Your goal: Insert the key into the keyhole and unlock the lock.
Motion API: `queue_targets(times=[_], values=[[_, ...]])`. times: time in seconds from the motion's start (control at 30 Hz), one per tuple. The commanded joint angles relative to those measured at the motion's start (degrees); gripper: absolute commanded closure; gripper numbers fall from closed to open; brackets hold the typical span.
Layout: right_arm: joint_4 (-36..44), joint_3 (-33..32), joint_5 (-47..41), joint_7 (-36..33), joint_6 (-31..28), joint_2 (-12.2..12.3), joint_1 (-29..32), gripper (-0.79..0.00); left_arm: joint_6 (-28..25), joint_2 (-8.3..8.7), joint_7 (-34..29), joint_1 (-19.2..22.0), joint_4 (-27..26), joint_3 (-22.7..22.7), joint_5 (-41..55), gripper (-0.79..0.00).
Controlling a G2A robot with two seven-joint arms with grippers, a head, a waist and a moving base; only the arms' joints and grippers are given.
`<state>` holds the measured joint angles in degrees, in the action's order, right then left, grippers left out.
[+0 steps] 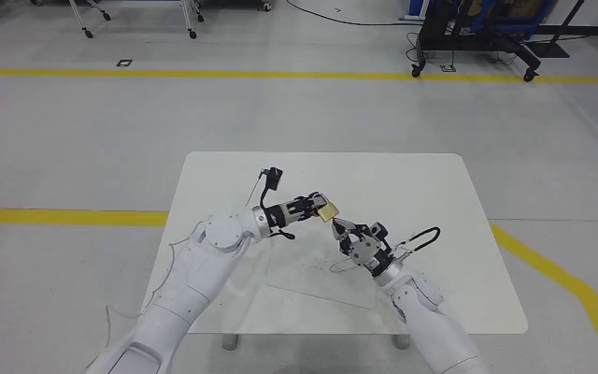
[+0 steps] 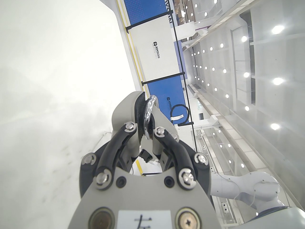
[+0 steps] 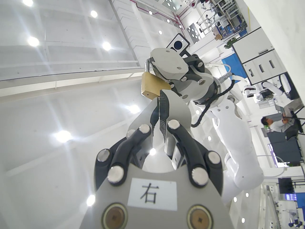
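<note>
A brass padlock (image 1: 327, 212) hangs in the air above the middle of the white table (image 1: 420, 187). My left gripper (image 1: 316, 207) is shut on its silver shackle (image 2: 149, 113), which sticks out between the pads. In the right wrist view the brass body (image 3: 152, 85) hangs below the left gripper (image 3: 166, 67), keyhole end facing my right gripper (image 3: 162, 96). My right gripper (image 1: 342, 229) sits just below and right of the padlock, fingers shut, tips almost touching the brass body. The key is pinched between its pads and is mostly hidden.
The tabletop under both arms is bare, with its edges well away from the grippers. A black cable loop (image 1: 425, 238) stands off the right wrist. Yellow floor lines (image 1: 280, 73) and wheeled racks (image 1: 476, 42) lie beyond the table.
</note>
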<state>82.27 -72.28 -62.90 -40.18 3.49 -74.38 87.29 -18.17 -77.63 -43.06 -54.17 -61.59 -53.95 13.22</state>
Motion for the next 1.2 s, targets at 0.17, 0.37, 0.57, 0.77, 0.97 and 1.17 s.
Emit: queue_targets(times=[0.17,0.37,0.57,0.77,0.97,1.17], values=[[-0.39,-0.39,-0.08,-0.85,0.33,0.08,-0.26,0.0,-0.26,0.12,-0.12,-0.57,-0.79,-0.49,-0.23,0.0],[0.48,-0.86,7.03,-0.9,-3.61,0.5,-0.03,-0.249,0.16,0.12,-0.47,-0.63,-0.85,-0.73,0.05,0.0],[2.19,-2.47,15.24,-0.43,-8.64,1.18,1.76,-0.286,1.2,0.07,-1.01,-0.36,-0.42,-0.95,0.69,0.0],[6.23,-7.74,22.78,1.17,-13.27,2.38,5.88,-0.302,3.21,0.0,-2.59,0.15,0.03,-0.52,0.44,0.0],[11.56,-14.94,26.69,3.46,-17.72,3.44,11.59,-0.382,6.9,-0.27,-5.65,1.86,1.19,2.16,-4.08,0.0],[15.59,-18.14,28.44,4.87,-21.0,3.76,15.05,-0.785,10.69,-0.76,-10.12,3.83,2.75,6.27,-10.26,0.0]])
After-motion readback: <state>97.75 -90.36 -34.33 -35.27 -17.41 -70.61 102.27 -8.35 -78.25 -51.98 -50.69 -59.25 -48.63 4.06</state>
